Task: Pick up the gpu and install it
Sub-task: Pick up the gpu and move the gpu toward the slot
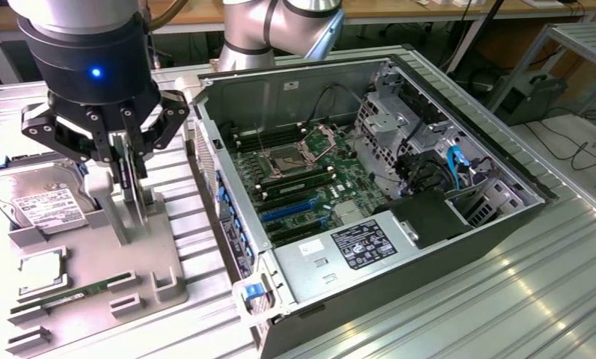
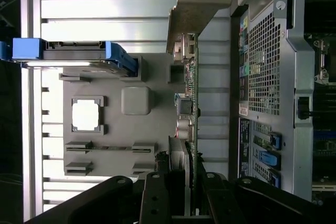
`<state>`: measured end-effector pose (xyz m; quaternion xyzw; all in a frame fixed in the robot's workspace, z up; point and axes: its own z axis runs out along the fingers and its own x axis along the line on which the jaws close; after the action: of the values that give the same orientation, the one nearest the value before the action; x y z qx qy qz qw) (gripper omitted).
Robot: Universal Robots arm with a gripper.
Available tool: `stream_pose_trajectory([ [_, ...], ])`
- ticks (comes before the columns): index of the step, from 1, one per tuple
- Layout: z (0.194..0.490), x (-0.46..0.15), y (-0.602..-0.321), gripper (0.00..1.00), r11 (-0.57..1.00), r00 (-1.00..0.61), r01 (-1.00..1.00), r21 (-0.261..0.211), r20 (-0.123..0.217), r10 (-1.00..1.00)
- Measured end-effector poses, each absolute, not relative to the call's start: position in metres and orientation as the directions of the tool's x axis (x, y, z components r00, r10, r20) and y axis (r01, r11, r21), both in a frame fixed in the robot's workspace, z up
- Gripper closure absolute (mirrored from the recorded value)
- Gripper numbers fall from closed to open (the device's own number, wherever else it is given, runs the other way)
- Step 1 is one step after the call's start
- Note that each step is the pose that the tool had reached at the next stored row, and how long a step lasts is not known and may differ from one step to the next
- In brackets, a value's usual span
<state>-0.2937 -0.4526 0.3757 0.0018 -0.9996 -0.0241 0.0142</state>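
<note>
Exterior view puts the black gripper [image 1: 128,176] low over the grey fixture tray [image 1: 128,262]. Its two fingers [image 1: 121,168] are drawn in and pinch the gpu [image 1: 136,198] between them. From where I stand the card is on edge, upright, along the tray's edge nearest the computer case [image 1: 378,187]. A blue light glows on the gripper's round body, and the silver arm [image 1: 277,22] bends away behind it.

In the wrist view the gripper [image 2: 181,192] closes on the gpu [image 2: 192,103] from both faces. One finger [image 2: 153,192] sits against the dark fan side and the other against the bare board. The card's pale metal bracket [image 2: 194,3] is at the end farthest from the fingers.

On the same tray [image 2: 152,129], a hard drive [image 1: 34,198] [image 2: 79,56] with blue rails stands at the far corner, away from the case. A CPU [image 1: 40,271] [image 2: 86,115] lies in a square pocket near the middle. A narrow RAM stick [image 1: 68,294] [image 2: 110,148] rests in clips toward the near edge.

The tray and the case [image 2: 273,77] sit just beside each other on a ribbed aluminium table [image 1: 537,284] [image 2: 105,3]. The case lies open on its side, on the exterior view's right. Inside it are the green motherboard [image 1: 308,179], its blue expansion slots [image 1: 288,213] and a labelled power supply [image 1: 363,243].
</note>
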Motion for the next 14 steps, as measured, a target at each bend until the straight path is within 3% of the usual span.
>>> stream_pose_trajectory([
  [14,0.395,-0.294,-0.453,0.72,0.999,-1.000,-0.003,0.048,0.028,-0.004],
])
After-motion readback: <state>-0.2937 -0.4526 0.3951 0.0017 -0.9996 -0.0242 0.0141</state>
